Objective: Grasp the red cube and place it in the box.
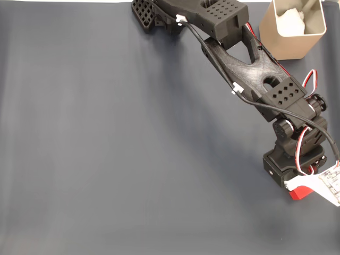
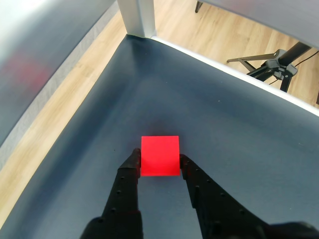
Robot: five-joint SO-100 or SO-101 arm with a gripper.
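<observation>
Jaws (image 2: 159, 162) grip the cube (image 2: 160, 155) in the wrist view, one black finger (image 2: 130, 172) pressed to its left face and the other to its right face, closed to just the cube's width. It sits at the fingertips over the dark tabletop (image 2: 224, 129), and whether it rests on the surface or is lifted off it I cannot tell. Beyond the far edge this view shows a white leg at upper left, wooden floor, and a black tripod (image 2: 271, 62) at right.

Seen from the fixed view, the arm (image 1: 244, 69) runs from top centre down to the lower right. There only a sliver of the cube (image 1: 298, 193) peeks out beneath the wrist block and a white tag, so the grip itself is hidden by the arm. At upper right the box (image 1: 287, 45) stands on the tabletop just beside the arm's upper link, well apart from the cube, with something white crumpled inside
</observation>
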